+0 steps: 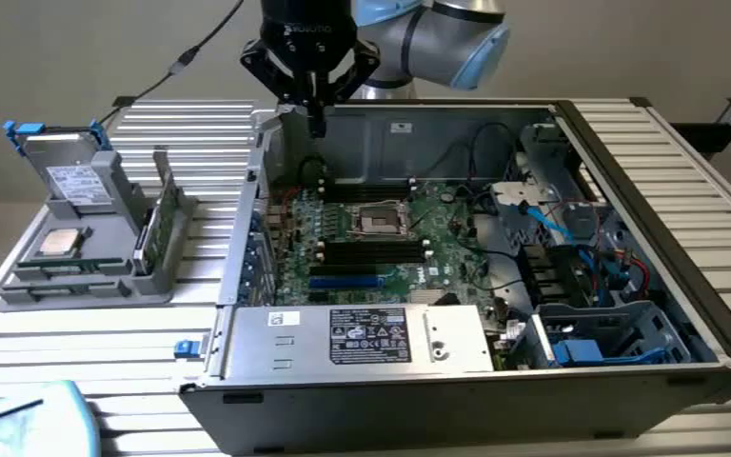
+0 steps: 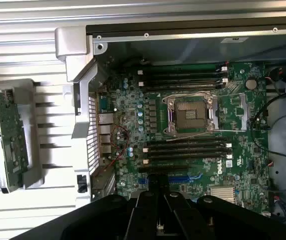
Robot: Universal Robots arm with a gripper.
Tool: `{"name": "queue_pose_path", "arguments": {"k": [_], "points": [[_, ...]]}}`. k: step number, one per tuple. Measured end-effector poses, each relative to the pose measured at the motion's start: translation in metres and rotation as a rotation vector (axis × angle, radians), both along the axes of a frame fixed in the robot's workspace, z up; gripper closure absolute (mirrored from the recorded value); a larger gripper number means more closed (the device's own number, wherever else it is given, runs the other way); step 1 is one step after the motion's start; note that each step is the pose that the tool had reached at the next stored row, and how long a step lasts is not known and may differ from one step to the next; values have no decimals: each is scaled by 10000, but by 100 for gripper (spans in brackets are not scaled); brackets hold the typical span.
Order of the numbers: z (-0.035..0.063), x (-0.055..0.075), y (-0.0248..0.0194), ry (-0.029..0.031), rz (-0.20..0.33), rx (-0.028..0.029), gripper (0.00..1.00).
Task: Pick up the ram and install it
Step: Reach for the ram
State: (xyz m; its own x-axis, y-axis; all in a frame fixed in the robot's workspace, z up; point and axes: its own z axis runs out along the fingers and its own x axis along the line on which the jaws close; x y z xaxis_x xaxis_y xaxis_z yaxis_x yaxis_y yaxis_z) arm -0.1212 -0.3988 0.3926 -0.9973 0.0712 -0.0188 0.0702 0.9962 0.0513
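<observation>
Black fingers [image 2: 148, 210] of mine are crowding the edge of the wrist view, and my gripper [image 2: 160, 187] is showing its jaws drawn together with nothing that I can see between them. I am hovering above the open computer case [image 1: 398, 143], up at its far corner toward the exterior view's left, with my gripper [image 1: 315, 122] hanging over the motherboard [image 2: 235, 117] and touching none of it. Under me the board is lying flat, its processor socket [image 2: 190, 115] sitting open between two banks of black memory slots [image 2: 183, 77], and a loop of thin red wire [image 2: 118, 137] is curling near the board's edge. Across the case, blue cables [image 1: 594, 228] are snaking around a drive cage, and a labelled power supply [image 1: 365, 338] is covering the near end. The ram [image 2: 11, 142] is not with me: it is standing on edge in a grey holder [image 1: 87, 286] outside the case, on the slatted table [image 1: 73, 338] toward the exterior view's left, well apart from my gripper. The ram [image 1: 149, 236] is sharing that holder with a square silver processor chip [image 1: 61, 243] and a blue-tabbed drive [image 1: 71, 169]. The case's perforated side wall [image 2: 90, 120] is standing between me and that holder.
</observation>
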Motion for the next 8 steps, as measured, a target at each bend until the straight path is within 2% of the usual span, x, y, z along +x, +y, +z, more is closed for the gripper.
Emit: {"name": "queue_pose_path", "arguments": {"k": [8], "points": [[0,0,0,0,0,3,90]]}}
